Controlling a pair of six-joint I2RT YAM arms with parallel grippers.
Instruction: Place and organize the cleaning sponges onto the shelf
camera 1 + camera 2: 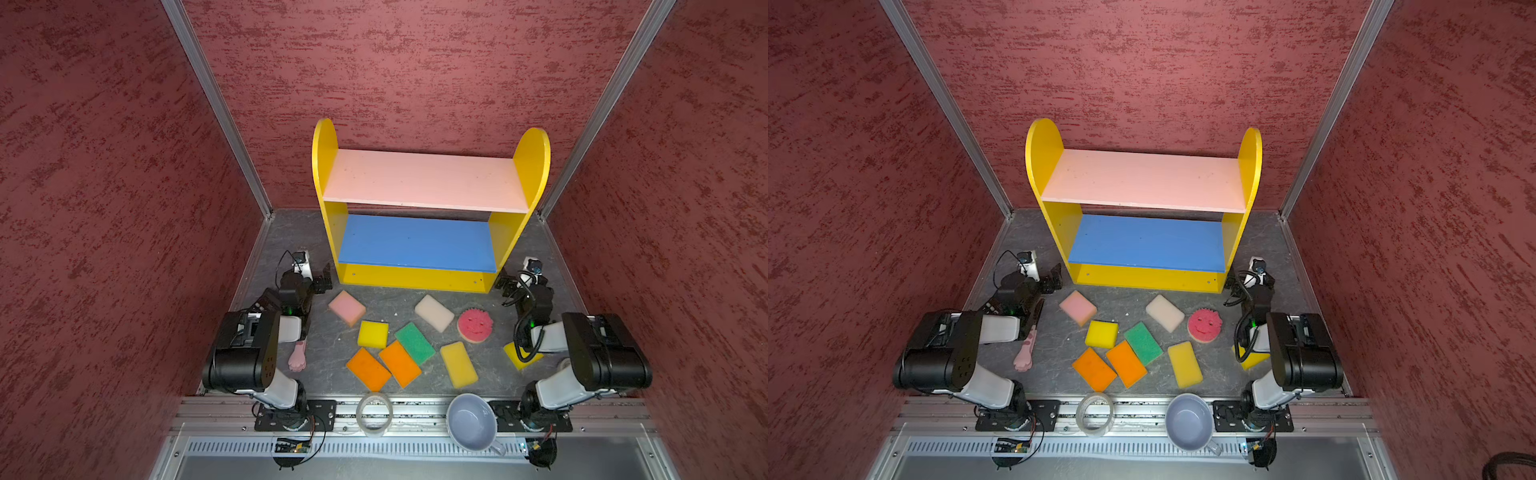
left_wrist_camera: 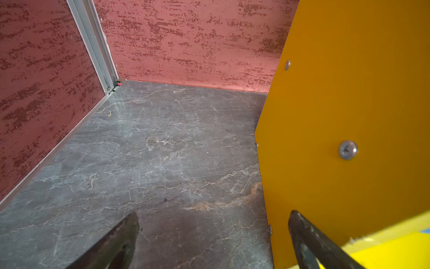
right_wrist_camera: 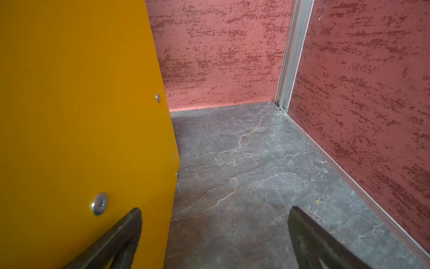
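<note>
Left arm (image 1: 291, 293) and right arm (image 1: 536, 299) folded low at shelf (image 1: 415, 279) corners, left fingers (image 2: 125, 230), right fingers (image 3: 309, 235) spread, empty.

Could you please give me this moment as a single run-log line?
stage: not started | left claw: open, empty | right claw: open, empty | sponges: all on table | shelf: visible boards bare
</note>
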